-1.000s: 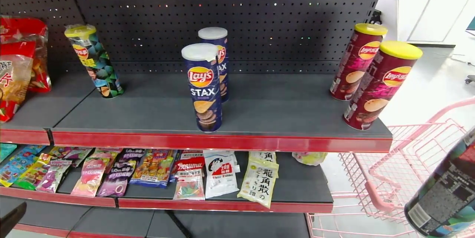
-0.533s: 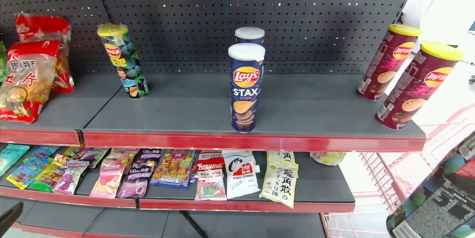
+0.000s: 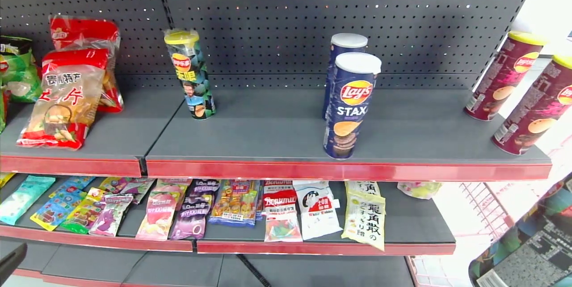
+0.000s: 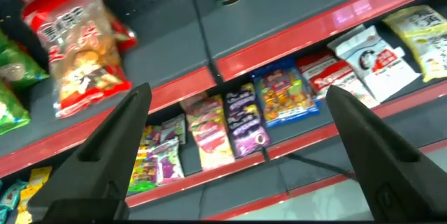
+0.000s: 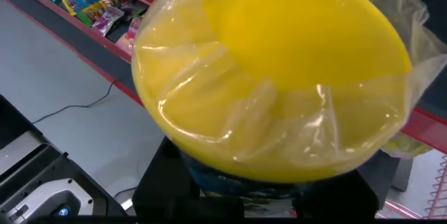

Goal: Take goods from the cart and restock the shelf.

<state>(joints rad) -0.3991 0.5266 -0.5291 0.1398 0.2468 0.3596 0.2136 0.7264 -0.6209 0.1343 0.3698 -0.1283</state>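
Upper shelf, cans counted: five, all upright.
- One teal-patterned can, yellow lid, back left of the long board, well apart from the rest.
- Two blue, white-lidded: front blue can at the red lip, rear blue can close behind; touching or not, cannot tell.
- Two maroon, yellow-lidded, at the right end: near maroon can by the lip, far maroon can nearer the pegboard.

Snack bags at the left end, four counted: front red bag, rear red bag behind it, two green bags at the picture's edge.

Lower shelf: one row of flat packets, overlapping, too many to count surely.

Sixth can, the held can: teal pattern, yellow lid under loose clear wrap. In the air at the lower right of the head view, off the shelf, below the upper board, near the pink cart.

Right gripper: jaws clamped on the held can's body, dark fingers on both sides beneath the lid.

Left gripper: jaws spread wide, nothing between, touching nothing; low before the shelves.
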